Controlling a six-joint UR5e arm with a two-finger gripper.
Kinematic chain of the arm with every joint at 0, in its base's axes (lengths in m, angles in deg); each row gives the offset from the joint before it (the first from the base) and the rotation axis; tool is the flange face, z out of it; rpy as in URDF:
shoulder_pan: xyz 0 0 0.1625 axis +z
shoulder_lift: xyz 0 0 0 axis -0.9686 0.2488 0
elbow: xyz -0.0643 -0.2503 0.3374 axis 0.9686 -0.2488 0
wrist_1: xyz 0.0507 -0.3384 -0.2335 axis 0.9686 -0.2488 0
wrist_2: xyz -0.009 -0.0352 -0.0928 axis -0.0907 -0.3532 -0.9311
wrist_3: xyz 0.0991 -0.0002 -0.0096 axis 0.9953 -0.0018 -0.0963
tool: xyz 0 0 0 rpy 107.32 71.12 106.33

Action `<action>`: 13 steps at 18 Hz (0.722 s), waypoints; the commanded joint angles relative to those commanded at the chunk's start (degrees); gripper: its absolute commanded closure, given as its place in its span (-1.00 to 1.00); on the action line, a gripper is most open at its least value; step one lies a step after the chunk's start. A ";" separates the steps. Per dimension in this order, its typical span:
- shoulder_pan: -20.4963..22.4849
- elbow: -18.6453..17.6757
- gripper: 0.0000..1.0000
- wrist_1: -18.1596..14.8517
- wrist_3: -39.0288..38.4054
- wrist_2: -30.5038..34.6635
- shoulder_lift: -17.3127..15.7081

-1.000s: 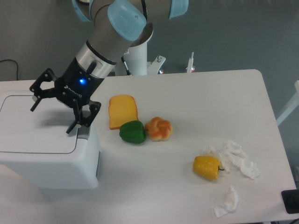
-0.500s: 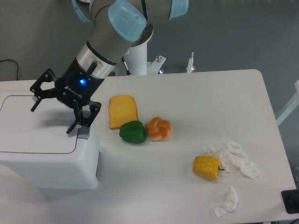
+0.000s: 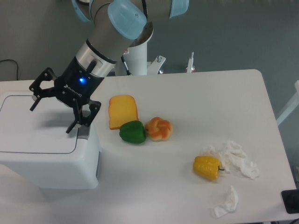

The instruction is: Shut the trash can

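A robot arm (image 3: 105, 44) reaches down from the upper centre toward the left edge of the table (image 3: 196, 107), its black gripper (image 3: 50, 117) spread wide with fingers (image 3: 74, 125) pointing down just above the trash can (image 3: 46, 140). The white, boxy bin sits at the table's left end, its flat lid (image 3: 35, 123) lying level and closed, a grey latch tab (image 3: 83, 132) on its right edge. To the right lie a bread slice (image 3: 123, 111), green pepper (image 3: 132, 132), bun (image 3: 159, 129), yellow pepper (image 3: 207, 167) and crumpled tissues (image 3: 236, 158).
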 joint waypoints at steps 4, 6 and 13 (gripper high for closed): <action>4.48 0.26 -1.00 0.00 2.47 0.35 -1.32; 6.67 0.70 -1.00 0.09 4.14 0.35 -1.67; 17.74 3.24 -1.00 0.35 7.30 2.19 -2.29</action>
